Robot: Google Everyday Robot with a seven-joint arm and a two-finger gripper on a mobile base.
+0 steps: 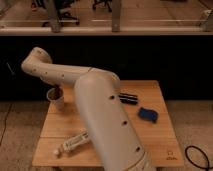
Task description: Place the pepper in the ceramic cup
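Note:
The white ceramic cup [55,98] stands upright near the table's back left corner, dark inside. My white arm rises from the bottom of the view, bends at an elbow [36,62] at the left and comes down toward the cup. My gripper [60,92] shows only as a dark shape right at the cup's rim, on its right side. I cannot make out the pepper as a separate thing; it is hidden, or merges with that dark shape.
On the wooden table [155,140] lie a black oblong object [128,97] at the back right, a blue object [147,115] in front of it, and a white bottle-like object [72,144] on its side at front left. A cable [197,156] lies on the floor.

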